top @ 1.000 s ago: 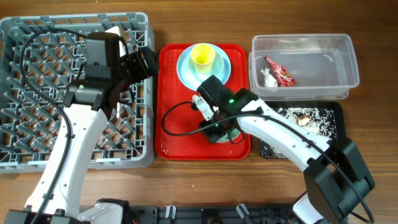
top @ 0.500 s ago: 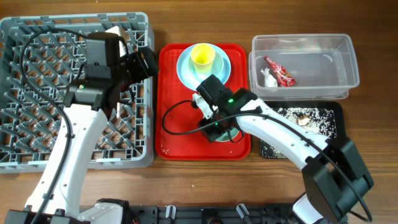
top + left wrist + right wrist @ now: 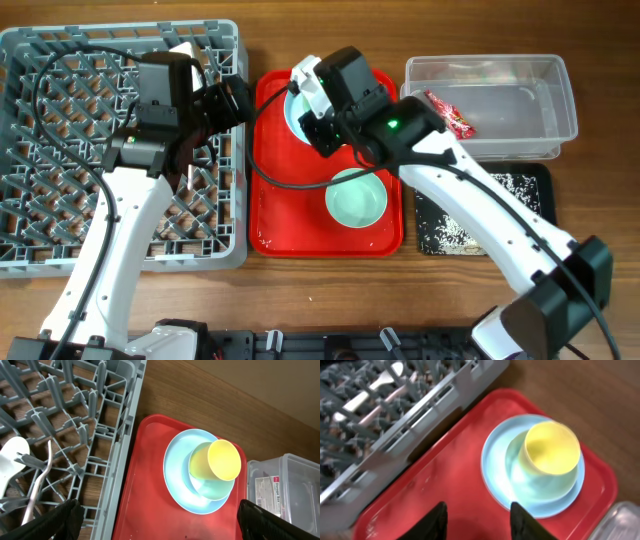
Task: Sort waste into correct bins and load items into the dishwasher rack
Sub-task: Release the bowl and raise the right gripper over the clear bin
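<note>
Seen from above, a wooden table [image 3: 600, 30] holds a grey dish rack [image 3: 60, 140] on the left, a red tray [image 3: 290, 215] in the middle, and a clear tub [image 3: 520, 105] on the right, with a black tray [image 3: 535, 225] just in front of the tub. The left gripper [image 3: 162, 520] hangs over the rack's right edge, beside the red tray; its two black fingers [image 3: 65, 515] are spread wide apart and hold nothing. The right gripper [image 3: 479, 522] hovers above the far half of the red tray, its two fingers [image 3: 522, 520] also apart, with only bare red tray showing between them. Just beyond its fingertips a pale blue plate [image 3: 495, 467] lies on the tray. On the plate sits a mint bowl [image 3: 540, 480], and a yellow cup [image 3: 552, 447] stands in that bowl, tilted a little. From overhead the right arm hides most of this stack. A second mint bowl [image 3: 357, 201] sits upright and empty on the near half of the red tray, apart from the plate. In the rack, near its right wall, a white spoon [image 3: 12, 457] lies among the pegs with a slim handle [image 3: 39, 482] beside it. A red wrapper [image 3: 452, 115] lies inside the clear tub at its left end. Pale rice-like crumbs [image 3: 505, 183] are scattered over the black tray.
</note>
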Available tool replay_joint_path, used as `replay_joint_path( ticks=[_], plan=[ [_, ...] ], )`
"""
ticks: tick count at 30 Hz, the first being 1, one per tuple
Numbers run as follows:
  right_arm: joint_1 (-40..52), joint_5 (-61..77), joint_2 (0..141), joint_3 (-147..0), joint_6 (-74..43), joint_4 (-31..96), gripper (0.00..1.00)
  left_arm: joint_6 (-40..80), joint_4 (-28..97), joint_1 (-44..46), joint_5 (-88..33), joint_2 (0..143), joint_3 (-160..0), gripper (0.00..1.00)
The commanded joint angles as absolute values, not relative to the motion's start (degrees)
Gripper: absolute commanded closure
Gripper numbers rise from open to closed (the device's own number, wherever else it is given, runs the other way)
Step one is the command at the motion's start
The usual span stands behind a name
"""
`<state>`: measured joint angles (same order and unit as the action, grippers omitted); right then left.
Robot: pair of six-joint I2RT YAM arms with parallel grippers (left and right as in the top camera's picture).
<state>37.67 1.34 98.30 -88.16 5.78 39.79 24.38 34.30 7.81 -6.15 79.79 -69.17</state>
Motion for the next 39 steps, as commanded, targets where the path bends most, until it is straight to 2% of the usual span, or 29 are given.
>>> replay_joint_path(
  ticks=[1,3,4,7,9,13,22,23,24,25,29,39],
  plan=[
    [37.30,-3.03,103.20,-88.49,7.27,36.88,0.67,24.88,34.09,7.75,-7.01,79.18,-69.01,0.00],
    [36.56,-2.98,104.97,-88.49,4.12,35.33,0.73,24.88,34.09,7.75,-7.01,79.18,-69.01,0.00],
    [35.94,-2.98,105.49,-88.49,2.20,34.76,0.73,24.88,34.09,7.75,-7.01,79.18,-69.01,0.00],
    [32.73,-2.28,105.65,-88.49,-1.39,33.85,0.65,24.88,34.09,7.75,-7.01,79.18,-69.01,0.00],
    [29.52,2.61,105.65,-88.49,-1.45,34.11,0.52,24.88,34.09,7.75,-7.01,79.18,-69.01,0.00],
    [24.93,9.06,105.65,-88.42,0.01,38.02,0.43,24.88,34.09,7.75,-7.01,79.18,-69.01,0.00],
    [14.35,6.81,105.65,-88.40,-3.53,38.15,0.37,24.91,34.09,7.75,-7.01,79.18,-69.01,0.00],
    [12.75,5.80,105.65,-88.40,-3.51,38.17,0.34,24.88,34.09,7.75,-7.01,79.18,-69.01,0.00],
    [11.07,5.41,105.65,-88.38,-3.62,38.44,0.21,24.88,34.09,7.75,-7.01,79.18,-69.01,0.00],
    [9.87,5.41,105.65,-88.38,-3.55,38.65,0.00,24.88,34.09,7.75,-7.01,79.18,-69.01,0.00],
    [7.09,5.41,105.65,-88.38,-3.14,38.54,0.00,24.88,34.09,7.75,-7.01,79.18,-69.01,0.00],
    [7.05,5.41,105.65,-88.40,-3.14,38.54,0.00,24.88,34.09,7.75,-7.01,79.18,-69.01,0.00]
  ],
)
